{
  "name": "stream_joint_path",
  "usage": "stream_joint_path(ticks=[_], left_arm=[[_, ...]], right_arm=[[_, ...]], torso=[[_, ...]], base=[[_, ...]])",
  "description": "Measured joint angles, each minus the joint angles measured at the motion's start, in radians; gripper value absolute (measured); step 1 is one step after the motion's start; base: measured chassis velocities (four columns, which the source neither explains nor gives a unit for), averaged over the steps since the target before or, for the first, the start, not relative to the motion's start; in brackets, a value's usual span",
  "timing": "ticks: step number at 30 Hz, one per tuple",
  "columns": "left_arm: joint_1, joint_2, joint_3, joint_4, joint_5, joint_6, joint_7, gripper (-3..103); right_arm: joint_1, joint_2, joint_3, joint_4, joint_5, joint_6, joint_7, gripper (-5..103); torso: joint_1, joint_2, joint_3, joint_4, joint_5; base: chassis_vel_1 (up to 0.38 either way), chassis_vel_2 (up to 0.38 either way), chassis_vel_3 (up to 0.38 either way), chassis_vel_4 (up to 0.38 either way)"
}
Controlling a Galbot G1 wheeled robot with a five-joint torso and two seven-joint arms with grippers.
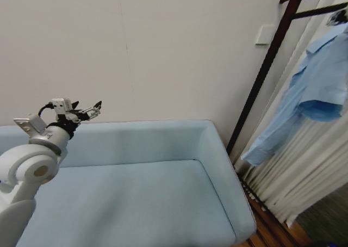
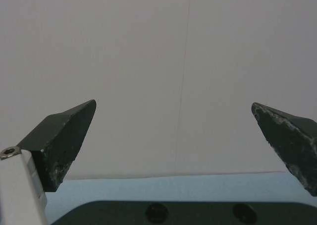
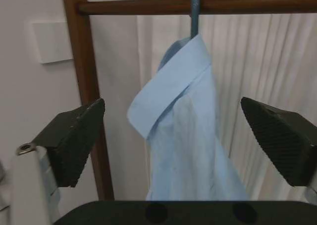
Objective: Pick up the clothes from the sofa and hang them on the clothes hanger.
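Curtain (image 3: 277,61) backs pale-blue collared shirt (image 3: 188,136).

My head view's right edge cuts off the blue shirt (image 1: 321,78) and the top bars of the clothes rack (image 1: 260,78), whose foot is hidden behind the right arm of the sofa (image 1: 217,165).

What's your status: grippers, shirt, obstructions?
Left gripper open, raised by sofa backrest. Right gripper open, facing shirt. Shirt hanging from rack bar. No obstruction seen.
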Motion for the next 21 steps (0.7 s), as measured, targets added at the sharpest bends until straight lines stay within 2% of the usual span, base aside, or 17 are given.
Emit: stream_joint_path(ticks=[1,4,5,8,9,10,13,14,15,17,18,19,21], left_arm=[[0.016,-0.001,-0.008,-0.001,0.000,-0.017,0.008,100],[0.079,-0.009,-0.041,-0.006,0.012,-0.078,0.038,100],[0.079,-0.009,-0.041,-0.006,0.012,-0.078,0.038,100],[0.193,-0.026,-0.120,-0.035,0.026,-0.105,0.053,100],[0.235,-0.031,-0.154,-0.047,0.027,-0.109,0.060,100],[0.235,-0.031,-0.154,-0.047,0.027,-0.109,0.060,100],[0.364,-0.058,-0.265,-0.080,0.034,-0.145,0.111,100],[0.404,-0.074,-0.297,-0.091,0.044,-0.166,0.144,100],[0.404,-0.074,-0.297,-0.091,0.044,-0.166,0.144,100],[0.422,-0.092,-0.272,-0.085,0.073,-0.202,0.196,100],[0.420,-0.099,-0.243,-0.075,0.085,-0.214,0.225,100],[0.433,-0.118,-0.233,-0.074,0.107,-0.232,0.261,100],[0.490,-0.154,-0.235,-0.090,0.146,-0.278,0.287,100]], right_arm=[[0.002,-0.021,0.012,0.039,-0.011,-0.005,-0.021,96],[-0.042,-0.096,0.107,0.164,-0.058,-0.009,-0.110,100],[-0.042,-0.096,0.107,0.164,-0.058,-0.009,-0.110,100],[-0.166,-0.188,0.256,0.327,-0.106,0.008,-0.268,100],[-0.204,-0.213,0.280,0.375,-0.118,0.022,-0.319,100],[-0.204,-0.213,0.280,0.375,-0.118,0.022,-0.319,100],[-0.369,-0.281,0.329,0.484,-0.197,0.105,-0.519,100],[-0.423,-0.304,0.327,0.507,-0.249,0.147,-0.592,100],[-0.423,-0.304,0.327,0.507,-0.249,0.147,-0.592,100],[-0.485,-0.381,0.299,0.553,-0.329,0.206,-0.715,100],[-0.501,-0.426,0.286,0.576,-0.350,0.220,-0.752,100],[-0.523,-0.479,0.260,0.604,-0.374,0.249,-0.788,100],[-0.532,-0.525,0.181,0.643,-0.416,0.299,-0.861,100]], torso=[[0.000,0.000,0.000,0.0000,-0.0002],[0.000,0.000,0.000,0.0000,-0.0002],[0.000,0.000,0.000,0.0000,-0.0002],[0.000,0.000,0.000,0.0001,0.0000],[0.000,0.000,0.000,0.0000,-0.0003],[0.000,0.000,0.000,0.0000,-0.0003],[0.000,0.000,0.000,0.0006,0.0000],[0.000,0.000,0.000,0.0015,0.0001],[0.000,0.000,0.000,0.0015,0.0001],[0.000,0.000,0.000,0.0023,-0.0001],[0.000,0.000,0.000,0.0015,-0.0001],[0.000,0.000,0.000,-0.0016,0.0000],[0.000,0.000,0.000,-0.0018,0.0005]], base=[[0.000,0.000,0.000,0.000],[0.000,0.000,0.000,0.000],[0.000,0.000,0.000,0.000],[0.000,0.000,0.000,0.000],[0.000,0.000,0.000,0.000],[0.000,0.000,0.000,0.000],[0.000,0.000,0.000,0.000],[0.000,0.000,0.000,0.000],[0.000,0.000,0.000,0.000],[0.000,0.000,0.000,0.000],[0.000,0.000,0.000,0.000],[0.000,0.000,0.000,0.000],[-0.043,0.004,-0.033,-0.083]])
